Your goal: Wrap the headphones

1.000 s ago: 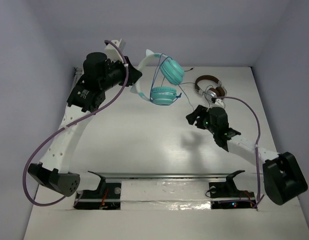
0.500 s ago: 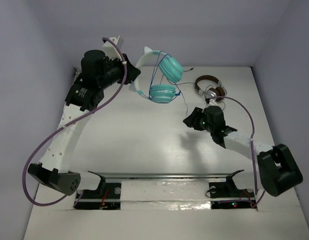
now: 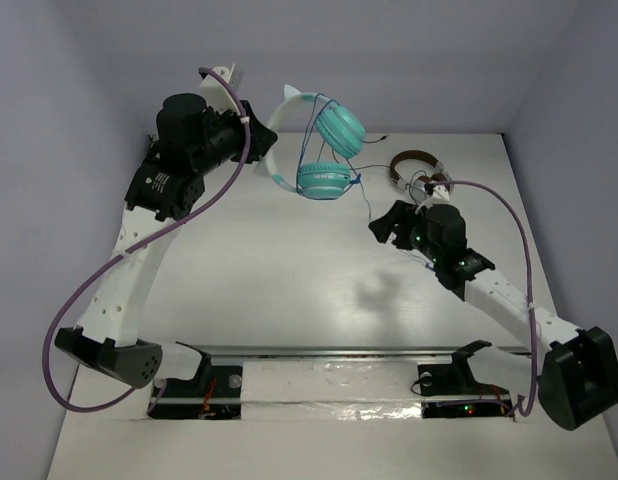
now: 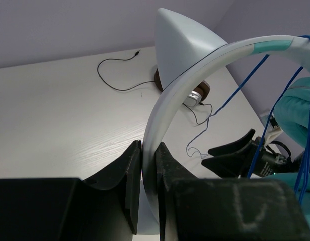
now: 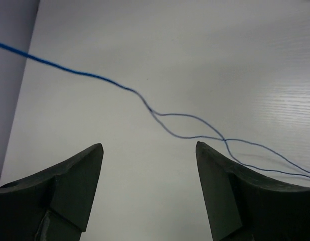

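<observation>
In the top view, the left gripper (image 3: 259, 150) holds the headphones (image 3: 324, 180) in the air above the far left part of the table (image 3: 269, 270), gripping them by the pale headband (image 3: 285, 108). The two teal ear cups (image 3: 339, 128) hang out to its right, probably so that the band stays clear for winding. The thin blue cable (image 3: 365, 196) drops from the cups toward the right gripper (image 3: 386, 228), which sits lower and well apart from the cups. Just beyond it, the brown-and-silver headphones (image 3: 421, 172) lie on the table and take no part. In the left wrist view, the two fingers are pressed together on the band, its white arc pinched between them and rising up and over to the right. This looks like a firm anchor grip that steadies the headphones while the other arm works. Several blue strands run down from the band past the teal cup, which suggests some turns are already laid, though how many cannot be told. In the right wrist view, the fingers stand wide apart with nothing between them. The cable crosses beyond their tips in loose, crossing strands over the white table, untouched. The spread jaws appear set to catch this slack for the next loop, and the thin, limp line could easily slip past them.
</observation>
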